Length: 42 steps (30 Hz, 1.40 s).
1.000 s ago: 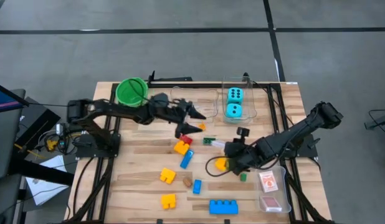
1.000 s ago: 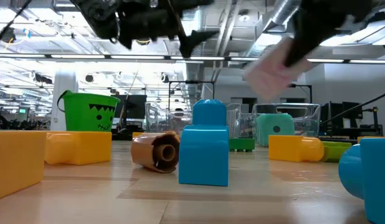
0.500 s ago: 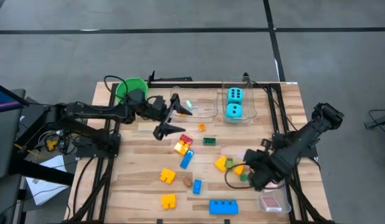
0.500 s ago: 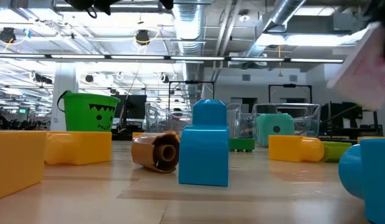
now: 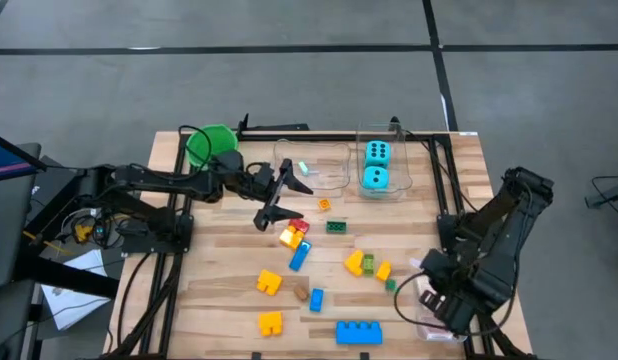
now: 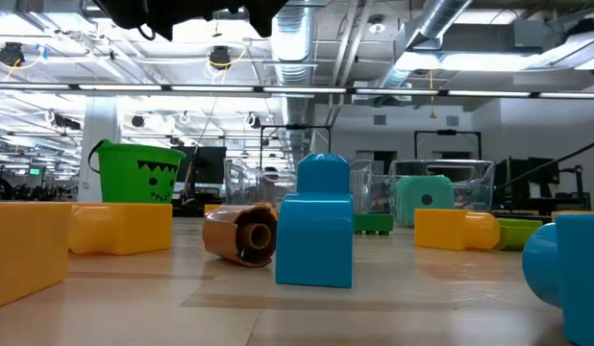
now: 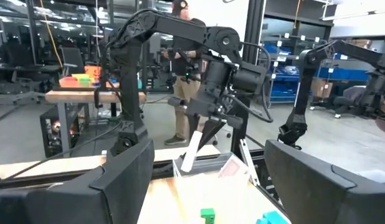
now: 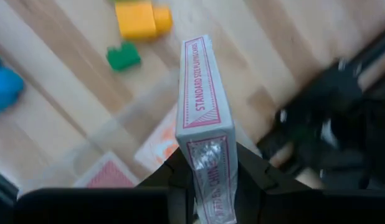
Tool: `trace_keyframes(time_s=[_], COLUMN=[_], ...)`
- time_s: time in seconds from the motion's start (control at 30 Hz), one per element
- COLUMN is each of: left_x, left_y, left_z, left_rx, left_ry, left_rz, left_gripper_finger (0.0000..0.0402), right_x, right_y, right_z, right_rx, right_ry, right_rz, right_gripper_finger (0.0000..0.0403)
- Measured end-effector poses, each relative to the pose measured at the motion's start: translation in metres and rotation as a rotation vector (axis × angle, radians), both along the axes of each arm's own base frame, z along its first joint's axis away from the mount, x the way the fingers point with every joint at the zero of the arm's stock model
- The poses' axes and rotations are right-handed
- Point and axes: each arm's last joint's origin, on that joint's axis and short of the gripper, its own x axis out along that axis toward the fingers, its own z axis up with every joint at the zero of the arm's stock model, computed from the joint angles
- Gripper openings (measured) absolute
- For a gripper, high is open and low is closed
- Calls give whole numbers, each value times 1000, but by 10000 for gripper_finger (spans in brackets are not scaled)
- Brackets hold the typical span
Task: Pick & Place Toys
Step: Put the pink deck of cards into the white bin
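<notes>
**Card Box Poised Over the Tub**

Plainly, the box of playing cards (image 8: 205, 118) sat clamped on its broad faces in the right pincer (image 8: 205, 186), held on end directly above the clear tub (image 8: 111, 146) at the near right corner of the tabletop (image 5: 229, 300). Two other card packs (image 8: 158, 146) already lay flat inside that tub. Just beyond it rested a small green block (image 8: 124, 57) and a yellow block (image 8: 141, 18).

Judging by this, the step in hand was placing the cards. The next move called for lowering the box between the tub's walls and letting go without tipping it onto the rim.

Across the tabletop, the left pincer (image 5: 279, 192) hovered with its fingers spread and empty, above the boards near the red and yellow blocks (image 5: 293, 232), with the cyan dice (image 5: 376, 165) in their tub well beyond.
</notes>
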Motion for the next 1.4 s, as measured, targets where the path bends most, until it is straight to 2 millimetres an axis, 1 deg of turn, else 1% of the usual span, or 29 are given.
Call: trace_keyframes(time_s=[0.17, 0.33, 0.5, 0.63, 0.83, 1.07, 1.13, 1.27, 1.4], left_x=[-1, -1, -1, -1, -1, -1, -1, -1, -1], left_y=[0, 0, -2, -2, -2, -2, -2, -2, -2], left_z=[1, 1, 1, 1, 1, 0, 0, 0, 0], left_rx=[-1, 6, 7, 9, 9, 8, 8, 8, 8], left_ry=[5, 2, 1, 1, 1, 8, 10, 10, 10], left_rz=[0, 1, -5, -5, -5, -6, -6, -6, -6], left_gripper_finger=[301, 299, 298, 298, 298, 298, 298, 298, 298], right_x=[-17, -29, -35, -35, -35, -33, -32, -32, -33], right_y=[11, 18, 19, 19, 19, 23, 26, 30, 33], right_z=[-1, -2, -14, -26, -37, -54, -60, -72, -82], right_rx=[34, 40, 24, 24, 30, 50, 21, -30, -65], right_ry=[12, -7, 1, 4, 4, 14, 41, 175, 269], right_rz=[-40, -11, 14, 23, 24, 116, 155, 194, 175], right_gripper_finger=[59, 59, 59, 59, 59, 59, 59, 59, 80])
